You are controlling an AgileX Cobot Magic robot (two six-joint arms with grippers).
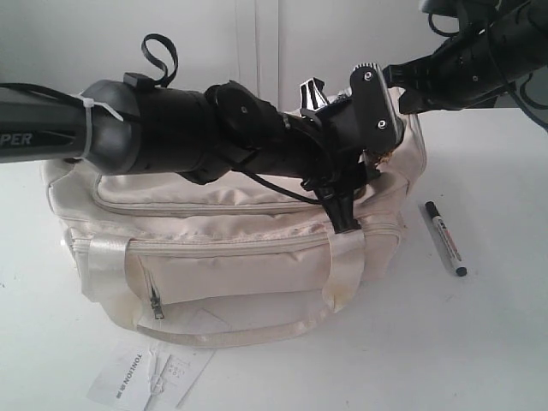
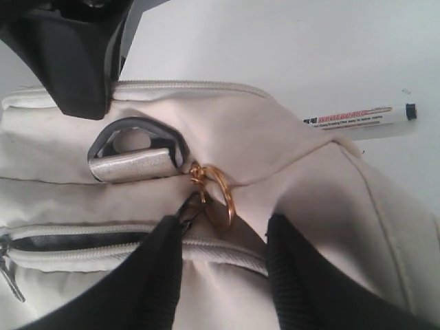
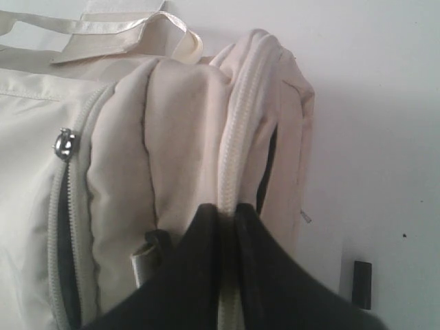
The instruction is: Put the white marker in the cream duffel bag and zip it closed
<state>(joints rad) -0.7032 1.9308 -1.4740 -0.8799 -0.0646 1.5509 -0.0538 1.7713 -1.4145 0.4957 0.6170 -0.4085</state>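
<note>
Exterior view: both arms crowd the right end of the bag point(image 1: 240, 257); marker point(image 1: 445, 238) lies flat on the table point(image 1: 497, 342) just beside that end, nothing touching it
Left gripper point(image 2: 225, 230): fingers apart, one each side of the gold ring point(image 2: 221, 192) on the zip pull, not closed on it
Why so: prob. lining up to nip the ring & draw the zip along
Right gripper point(image 3: 227, 210): fingers together, clamped on a fold of bag fabric w/ the zip track running between them
Why so: my read is it pins the bag end so the soft cloth won't drag when the zip gets pulled
Zip: dark gap point(image 2: 69, 240) along one track in left wrist view, so part open there; can't tell which compartment
Marker vs grippers: on table past the bag end, near both but apart from each; neither holds it
Task stage: early, marker not in bag yet, opening looks like the step in hand
Paper tag point(image 1: 145, 381): on table in front of bag, not part of the job
</note>
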